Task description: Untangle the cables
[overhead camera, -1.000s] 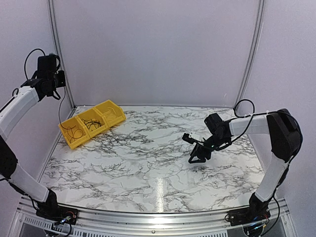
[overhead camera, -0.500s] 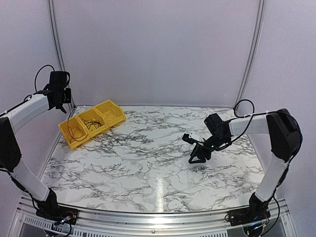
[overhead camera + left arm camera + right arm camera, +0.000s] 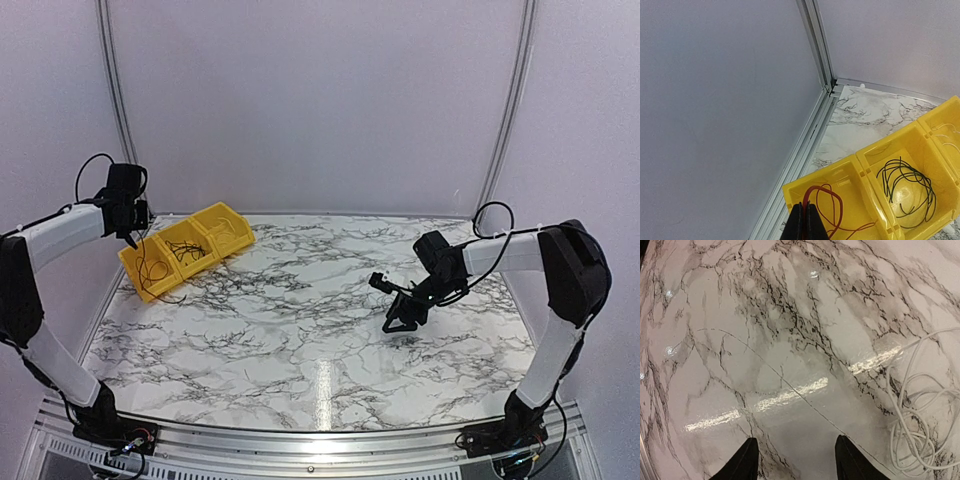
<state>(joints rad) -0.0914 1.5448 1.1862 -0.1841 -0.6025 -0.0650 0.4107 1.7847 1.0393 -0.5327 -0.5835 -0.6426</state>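
Cables (image 3: 168, 255): in the yellow bin (image 3: 243, 238) at 10 o'clock on the table. The red cable (image 3: 839, 199) is in the end compartment and the black cable (image 3: 905, 186) is coiled in the next one.

Left gripper (image 3: 804, 214): fingers pinched tight on the red cable's loop.

Change: within the last second the left arm dropped from high by the wall to just above that end compartment. The red cable now lies slack inside. Reads as a drop-off, with release likely next.

Right gripper (image 3: 796, 442): unmoved at 3 o'clock, fingers apart, holding nothing. The white cable (image 3: 920, 435) lies at 4 o'clock in its wrist view, apparently next in line.
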